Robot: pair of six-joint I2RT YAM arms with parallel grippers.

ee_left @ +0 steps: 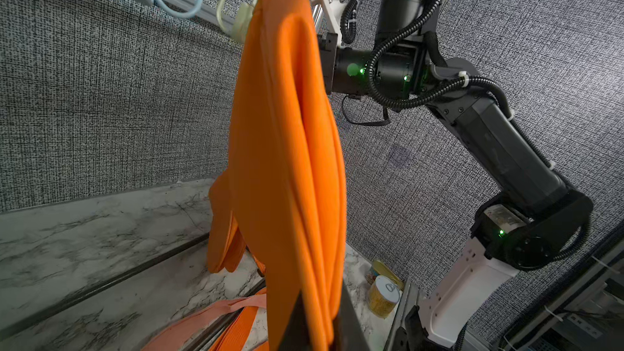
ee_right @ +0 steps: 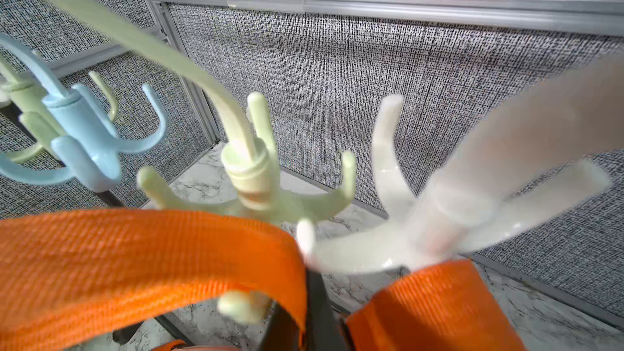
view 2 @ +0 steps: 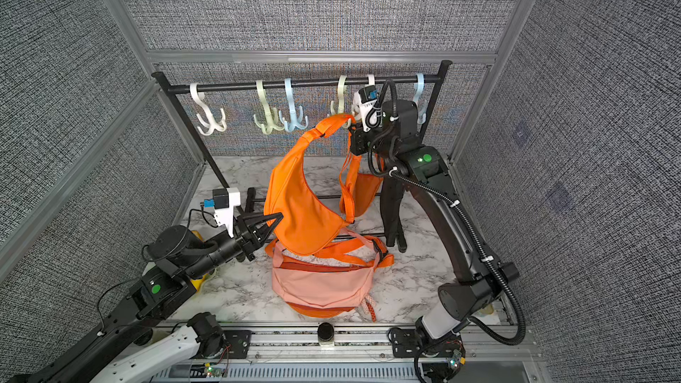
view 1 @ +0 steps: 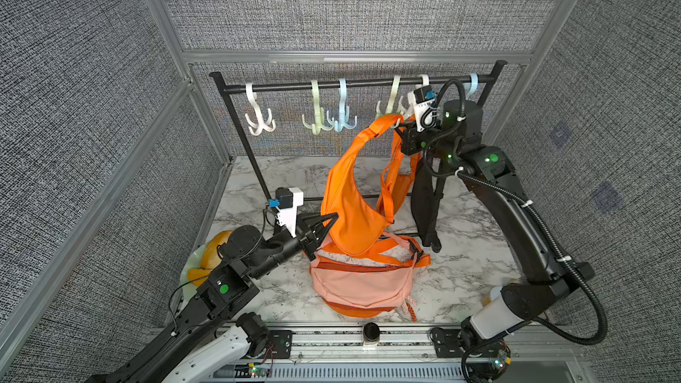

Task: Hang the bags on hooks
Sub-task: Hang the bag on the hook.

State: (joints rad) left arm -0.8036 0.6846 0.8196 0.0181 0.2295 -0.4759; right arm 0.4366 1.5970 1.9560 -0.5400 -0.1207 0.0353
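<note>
Nearest on the desk (view 1: pixel 471 270) lies a pink bag (view 1: pixel 359 285), which no arm touches. Just behind it, the jaws of the left arm (view 1: pixel 258 252) are closed on the lower edge of the orange bag (view 1: pixel 353 208), which hangs in the air above the pink one. Farther back and higher, the jaws of the right arm (view 1: pixel 516 215) are closed on the strap (ee_right: pixel 152 251). They hold it at the prongs of the green hook (ee_right: pixel 250 170) and the white hook (ee_right: pixel 422 231), under the rail (view 1: pixel 350 84). In the right wrist view one green prong tip shows below the strap, but I cannot tell if the strap sits on it. I judge the step in hand is putting the strap over a prong. The next move calls for opening the right jaws, then the left.
</note>
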